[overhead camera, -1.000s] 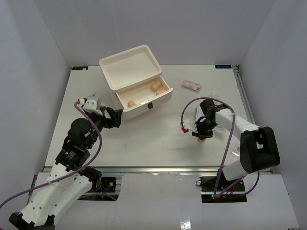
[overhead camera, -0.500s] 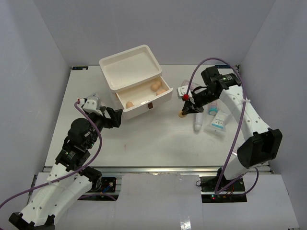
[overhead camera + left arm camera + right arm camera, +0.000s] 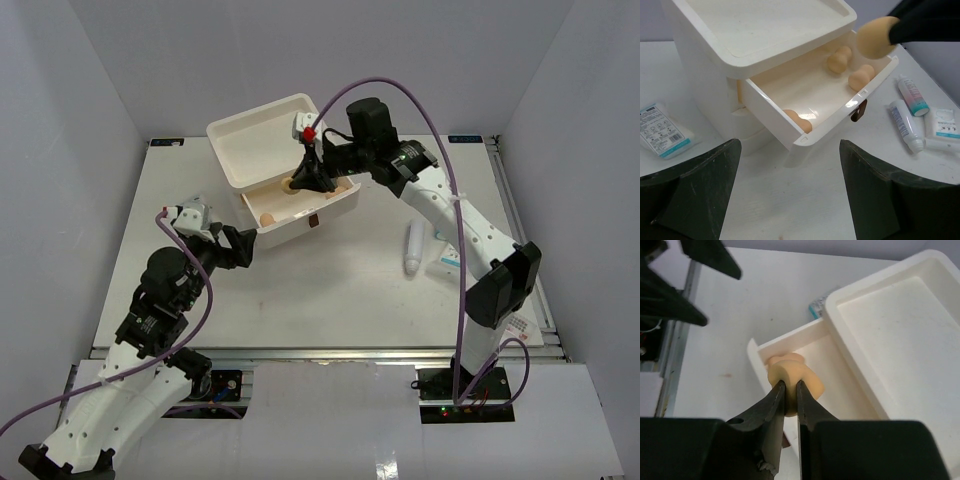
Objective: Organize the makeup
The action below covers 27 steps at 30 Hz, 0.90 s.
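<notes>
Right now pinching a tan sponge in the right gripper, jaws clamped on it and pressed almost together. Stretched far across the table on the right arm, up over the pulled-out top drawer of the white drawer box. Hanging in the air above the drawer's middle, clear of its walls and floor as far as the overhead and left wrist views show.

Inside the drawer, three more sponges: a back sponge and a corner sponge close together at the end nearest the right arm, plus a front sponge tucked against the front wall toward the other end.

Parked high near the drawer's front corner on the left-arm side: the left gripper, jaws spread wide apart, pointed at the box, touching neither drawer nor box in its wrist view.

Out on the table, on the right-arm side of the box: a white tube lying flat, a second tube with a teal and pink end just beside it, and a clear sachet with blue print just beyond. On the opposite side of the box, lying flat and close to its wall: a second sachet.
</notes>
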Each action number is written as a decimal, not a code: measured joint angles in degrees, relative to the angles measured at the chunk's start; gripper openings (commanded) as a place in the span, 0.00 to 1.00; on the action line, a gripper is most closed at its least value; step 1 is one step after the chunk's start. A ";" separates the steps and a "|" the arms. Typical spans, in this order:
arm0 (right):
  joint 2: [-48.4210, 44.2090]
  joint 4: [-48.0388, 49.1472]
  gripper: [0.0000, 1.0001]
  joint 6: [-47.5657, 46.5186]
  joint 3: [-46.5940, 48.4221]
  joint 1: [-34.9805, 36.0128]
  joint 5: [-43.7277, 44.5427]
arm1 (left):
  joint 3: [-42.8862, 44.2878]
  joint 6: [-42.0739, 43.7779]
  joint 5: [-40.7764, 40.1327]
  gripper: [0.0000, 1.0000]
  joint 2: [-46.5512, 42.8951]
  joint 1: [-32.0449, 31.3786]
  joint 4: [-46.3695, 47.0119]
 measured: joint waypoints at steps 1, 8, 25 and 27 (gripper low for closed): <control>1.00 1.79 0.24 1.84 0.04 0.16 2.05 | -0.16 0.14 0.68 0.91 -0.25 0.00 0.16; 5.67 5.70 0.57 8.66 -0.76 -0.30 11.24 | -0.72 0.88 5.10 0.90 -1.54 0.04 1.71; -9.40 -2.00 0.59 -9.92 -10.56 -3.93 -5.99 | -0.69 0.28 5.96 0.53 1.30 0.04 3.08; -12.64 -9.65 0.52 -24.03 -12.65 -4.58 -10.79 | 0.52 -0.49 4.31 0.43 4.19 0.04 2.25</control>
